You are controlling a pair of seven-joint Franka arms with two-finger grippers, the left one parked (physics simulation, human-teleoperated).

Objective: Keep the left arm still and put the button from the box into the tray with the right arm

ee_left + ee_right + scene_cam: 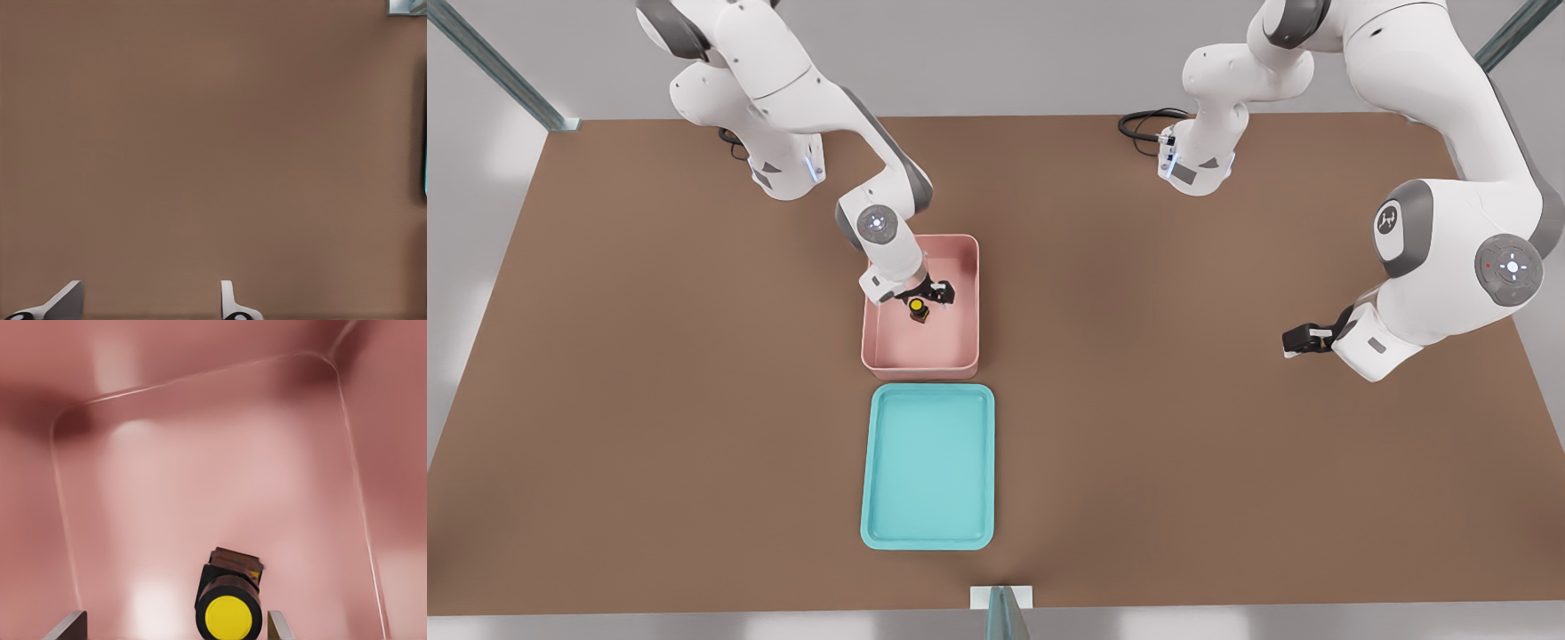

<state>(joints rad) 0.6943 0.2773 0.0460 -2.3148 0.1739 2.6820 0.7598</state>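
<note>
- Spreading across the whole front view, a brown table [649,427] is seen carrying everything else.
- The right arm [783,98] is seen at the front view's left, reaching from its base down into the box, with its silver wrist band hidden from this angle.
- A teal tray [927,533] is laid flat on the table, just beside the box on the side nearer the camera, the two rims close but apart; nothing is seen lying in it.
- A pale pink box [965,356] is set between the tray and the arm's base, its upright walls and rounded corners shown from inside in the right wrist view [200,453].
- The gripper [925,302] is lowered inside the box, over its upper half in the front view; its fingers [67,627] are seen spread wide, one on either side of the button with a wide gap to the left one and hardly any to the right one in the wrist view, so nothing is gripped.
- The button [917,308] is found on the box floor, between the parted fingers, its round yellow cap turned toward the wrist camera [228,617] and its dark base behind it.
</note>
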